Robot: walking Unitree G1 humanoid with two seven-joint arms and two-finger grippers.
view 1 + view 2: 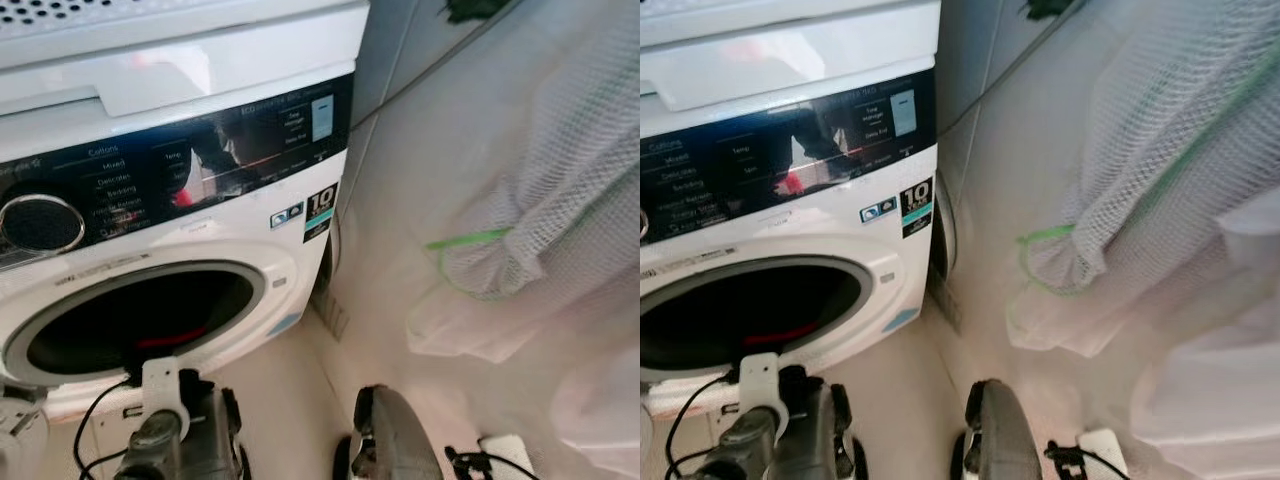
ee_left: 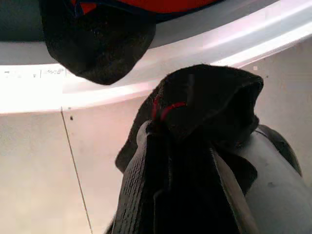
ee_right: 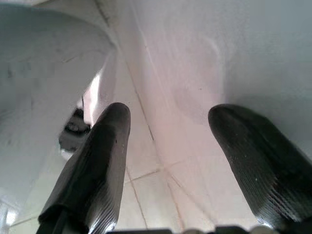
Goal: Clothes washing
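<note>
Washing machine [image 1: 200, 230] at left, its door opening dark, red cloth inside. Left tool [image 2: 195, 161] clamped on a dark garment [image 2: 209, 102] (red stitching shows), held just below the drum's white rim; another dark piece [image 2: 97, 44] hangs over that rim. Right tool [image 3: 170, 161] spread wide, holding nothing, above pale floor tiles. Mesh laundry bag [image 1: 540, 200] hangs at right.

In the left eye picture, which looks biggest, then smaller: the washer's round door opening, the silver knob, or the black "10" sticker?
1. Door opening, by far the largest.
2. Silver knob.
3. "10" sticker, clearly smaller than the knob.
</note>
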